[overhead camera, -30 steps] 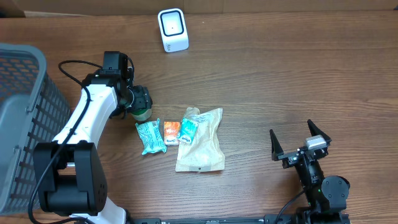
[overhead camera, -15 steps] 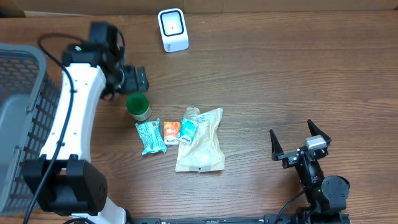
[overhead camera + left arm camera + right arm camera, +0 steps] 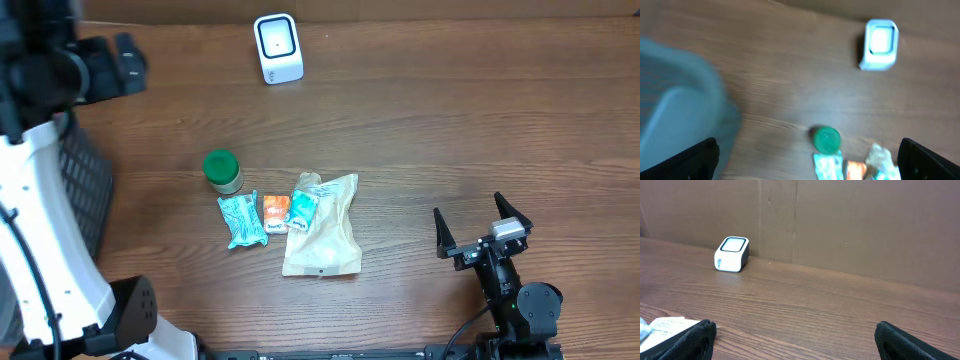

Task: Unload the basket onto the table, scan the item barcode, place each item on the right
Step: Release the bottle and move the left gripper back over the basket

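Overhead view: my left tool [image 3: 128,62] has swung away to the upper left of the frame, leaving behind the small round jar with the green lid [image 3: 222,170] that it was clasping a second ago. The jar now stands upright and alone on the brown wooden desk [image 3: 450,120], left of centre, just above a row of small packets: a teal foil packet [image 3: 242,220], an orange sachet [image 3: 276,213] and a crumpled beige paper pouch [image 3: 325,235]. The white box-shaped scanner [image 3: 277,47] sits at the top centre, well apart from the jar.

As I read it, the jar has been let go rather than carried to the scanner. Nothing is held up to the scanner's window, and any scan to come needs a fresh pick-up from this cluster.

My left tool is spread wide and empty. The left wrist view, blurred by motion, shows its fingers at the two bottom corners, the jar far below between them and the grey plastic basket [image 3: 675,115] at the left edge.

My right tool [image 3: 472,225] rests at the lower right, fingers equally wide, gripping and touching nothing. The scanner lies far off, toward the upper left of its wrist view.
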Controlling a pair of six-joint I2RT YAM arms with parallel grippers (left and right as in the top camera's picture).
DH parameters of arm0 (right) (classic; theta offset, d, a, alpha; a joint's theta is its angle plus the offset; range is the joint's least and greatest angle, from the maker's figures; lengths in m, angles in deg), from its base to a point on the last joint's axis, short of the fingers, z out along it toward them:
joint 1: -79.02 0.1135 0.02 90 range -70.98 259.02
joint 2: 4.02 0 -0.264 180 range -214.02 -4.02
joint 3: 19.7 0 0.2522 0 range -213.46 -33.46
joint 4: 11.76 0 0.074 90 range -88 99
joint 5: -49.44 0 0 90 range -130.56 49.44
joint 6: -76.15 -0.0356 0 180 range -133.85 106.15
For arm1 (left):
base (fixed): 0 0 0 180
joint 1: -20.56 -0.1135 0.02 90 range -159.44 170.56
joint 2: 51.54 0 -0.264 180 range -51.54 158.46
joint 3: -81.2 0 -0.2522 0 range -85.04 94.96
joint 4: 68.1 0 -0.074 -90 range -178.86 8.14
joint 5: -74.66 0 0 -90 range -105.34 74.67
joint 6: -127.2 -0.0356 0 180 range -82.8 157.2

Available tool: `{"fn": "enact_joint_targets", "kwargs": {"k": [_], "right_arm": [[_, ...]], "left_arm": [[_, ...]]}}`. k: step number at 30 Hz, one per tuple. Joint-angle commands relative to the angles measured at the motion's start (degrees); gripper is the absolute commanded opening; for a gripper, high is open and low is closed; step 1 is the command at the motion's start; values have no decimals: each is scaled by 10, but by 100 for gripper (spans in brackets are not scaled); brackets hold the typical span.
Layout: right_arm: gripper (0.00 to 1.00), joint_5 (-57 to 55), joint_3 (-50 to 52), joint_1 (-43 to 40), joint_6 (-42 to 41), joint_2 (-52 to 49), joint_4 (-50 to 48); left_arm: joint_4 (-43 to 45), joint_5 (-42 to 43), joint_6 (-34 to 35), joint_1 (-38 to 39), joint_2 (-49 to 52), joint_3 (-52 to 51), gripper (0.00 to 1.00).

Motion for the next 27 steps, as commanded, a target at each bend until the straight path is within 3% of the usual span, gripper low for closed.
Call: {"fn": "enact_joint_targets", "kwargs": {"k": [1,8,21,27], "right_arm": [[100,-1,6,-1,-4,7,-2],[100,-1,6,-1,-4,7,-2],[100,-1,6,-1,-4,7,-2],[100,-1,6,-1,-4,7,-2]], "left_arm": [[-16,10,-17,-31,-12,34,100],[-38,-13,-17,-68,-14,35,99],[-31,-8,-6,-66,-13,35,100],[-24,-106,-61,-69,-13,35,99]]}}
